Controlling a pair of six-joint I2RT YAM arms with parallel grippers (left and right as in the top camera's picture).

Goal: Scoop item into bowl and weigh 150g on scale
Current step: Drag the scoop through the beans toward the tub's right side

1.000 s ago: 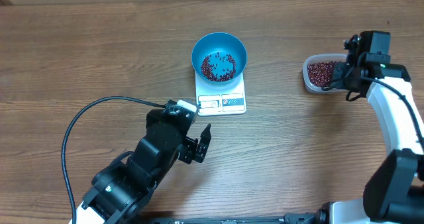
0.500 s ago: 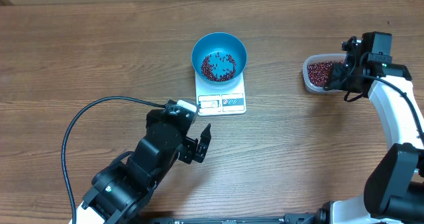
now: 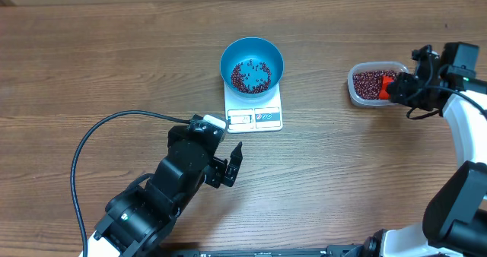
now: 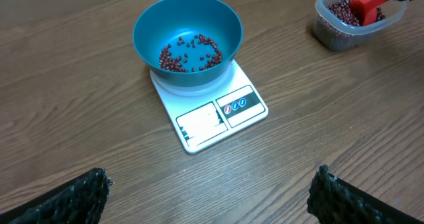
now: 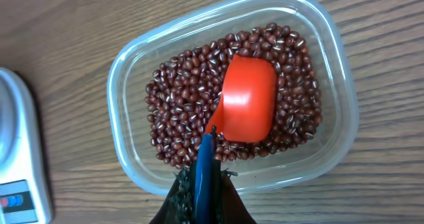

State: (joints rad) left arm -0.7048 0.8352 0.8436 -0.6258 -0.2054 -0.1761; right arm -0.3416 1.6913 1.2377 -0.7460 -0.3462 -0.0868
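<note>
The small dark red-brown beans (image 5: pixel 179 124) are lying mostly in the clear rounded-rectangular plastic tub (image 5: pixel 331 71), well to the right of the weighing station. A thinner scatter of beans (image 4: pixel 192 52) is sitting in the round bright blue plastic bowl (image 4: pixel 152 18). The bowl is resting on the flat white digital scale (image 4: pixel 218 114), and the scale's display edge is facing the left arm.

The orange-red scoop (image 5: pixel 248 108) is lying on the bean pile inside the tub, with no beans showing on it. The right tool (image 5: pixel 204 184) is pinching the scoop's thin blue handle, its fingers pressed together on it. The left tool (image 3: pixel 230 166) is hovering spread wide over the wooden surface (image 3: pixel 114 59), near the scale and gripping nothing.

The step in hand appears to be loading the scoop. To do it well:
- Drive the cup edge under the pile, not across its top.
- Level the cup before lifting, to limit spills.
- Clear the tub wall fully before travelling toward the bowl.
- Take smaller loads as the reading is nearing the target; the display is unreadable here.
</note>
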